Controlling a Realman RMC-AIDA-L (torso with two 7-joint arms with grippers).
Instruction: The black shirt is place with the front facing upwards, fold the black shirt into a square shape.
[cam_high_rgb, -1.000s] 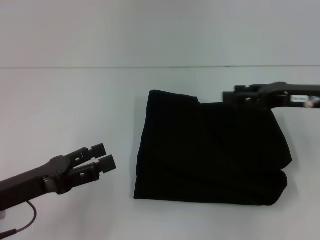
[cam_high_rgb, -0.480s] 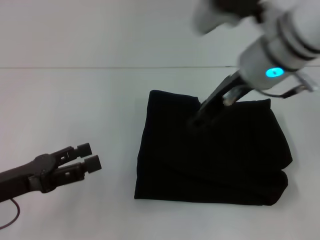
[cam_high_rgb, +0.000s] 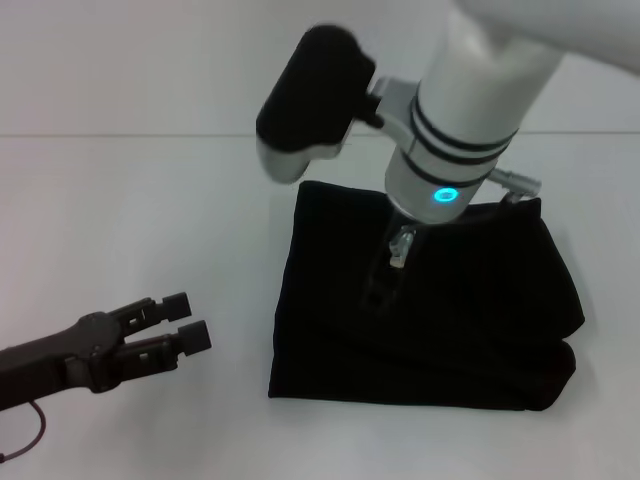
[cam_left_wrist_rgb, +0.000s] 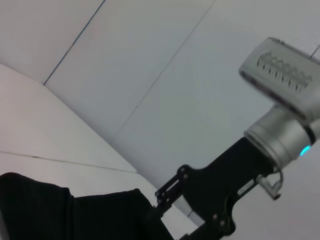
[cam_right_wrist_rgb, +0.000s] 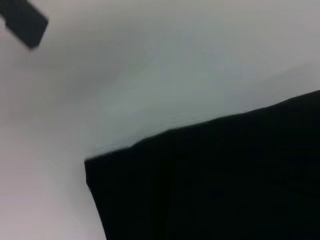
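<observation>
On the white table (cam_high_rgb: 130, 220), the shirt (cam_high_rgb: 470, 330) is lying folded into a rough square.
Nearest me, my left gripper (cam_high_rgb: 190, 320) is hovering off to its side, fingers wide open; farther out, my right gripper (cam_high_rgb: 383, 285) is hanging over the cloth, fingers unclear. Little folding seems left. No lettering is showing.

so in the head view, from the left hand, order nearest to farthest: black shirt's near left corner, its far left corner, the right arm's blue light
1. Near left corner of the black shirt, just to the right of the left hand.
2. Far left corner, farther back.
3. Blue light on the right arm, above the shirt, farthest right.
</observation>
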